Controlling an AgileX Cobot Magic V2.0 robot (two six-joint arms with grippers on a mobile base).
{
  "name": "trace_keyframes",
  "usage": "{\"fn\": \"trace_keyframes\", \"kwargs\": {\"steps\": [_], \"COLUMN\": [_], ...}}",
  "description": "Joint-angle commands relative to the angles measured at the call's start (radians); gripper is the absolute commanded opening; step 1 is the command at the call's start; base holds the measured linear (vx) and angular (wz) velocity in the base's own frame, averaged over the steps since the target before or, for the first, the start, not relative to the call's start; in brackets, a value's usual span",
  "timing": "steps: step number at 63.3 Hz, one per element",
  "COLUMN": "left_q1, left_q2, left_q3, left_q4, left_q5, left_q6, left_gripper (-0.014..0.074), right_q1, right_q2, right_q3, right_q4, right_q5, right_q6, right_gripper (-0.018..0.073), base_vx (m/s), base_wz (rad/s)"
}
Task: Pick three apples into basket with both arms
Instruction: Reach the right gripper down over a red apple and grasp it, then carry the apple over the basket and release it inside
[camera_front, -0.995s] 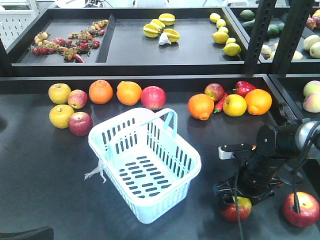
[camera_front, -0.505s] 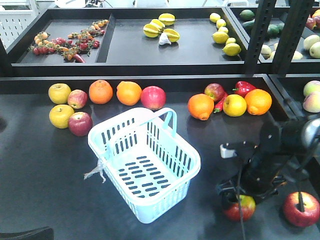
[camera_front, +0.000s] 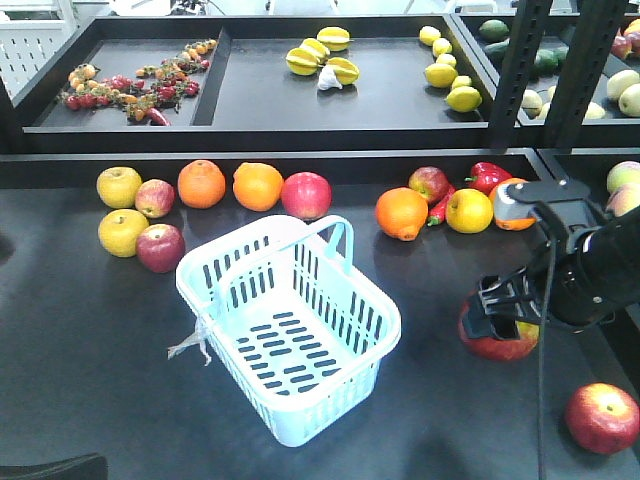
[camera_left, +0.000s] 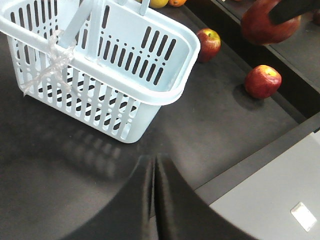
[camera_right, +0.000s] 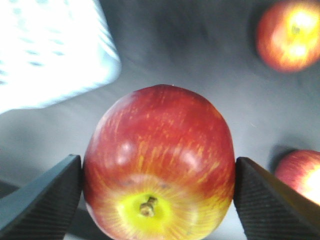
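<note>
Grip check: your right claw is clamping a red-and-yellow apple between its ribbed black pads. One pad is pressing on each flank, and the stem end is facing the wrist camera. The claw is holding that fruit above the dark tabletop, not resting it there. The pale blue basket is standing to the claw's left, well apart from it. A second red apple is sitting on the tabletop on the robot's side of the claw and slightly to its right, apart from it. Beyond the claw, an orange, a yellow apple and a small red apple are lining the back edge. Your left claw is hanging with its fingers together, only a thin seam showing between them. The basket's near corner is lying just ahead of it, and a tied whitish tag is dangling on the wall facing it.
</note>
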Motion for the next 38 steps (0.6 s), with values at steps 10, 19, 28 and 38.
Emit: {"fn": "trace_keyframes", "kwargs": {"steps": [10,19,28,38], "left_q1": [-0.002,-0.002,-0.002,-0.002], "left_q2": [-0.001,-0.001,-0.001,-0.001], "left_q3": [-0.029,-0.029,-0.029,-0.029], "left_q4": [-0.017,-0.017,-0.017,-0.017], "left_q5": [-0.047,-0.047,-0.046,-0.045], "left_q6": [0.002,0.002,0.002,0.002], "left_gripper": [-0.0007,-0.0007,-0.0007,-0.0007], "right_q1": [0.099,0.181,0.235,0.247], "right_q2": [-0.037,0.027,0.15,0.281], "right_q3": [-0.022,-0.037,-0.125,-0.235], "right_q4": [0.236,0.306,0.304,0.297], "right_q5": [-0.105,-0.239,-0.271,-0.261], "right_q6": [-0.128,-0.15,-0.17,-0.171], "right_gripper": [0.0023,0.0026,0.0029,0.0048], "base_vx": [0.0,0.0,0.0,0.0], "base_wz": [0.0,0.0,0.0,0.0]}}
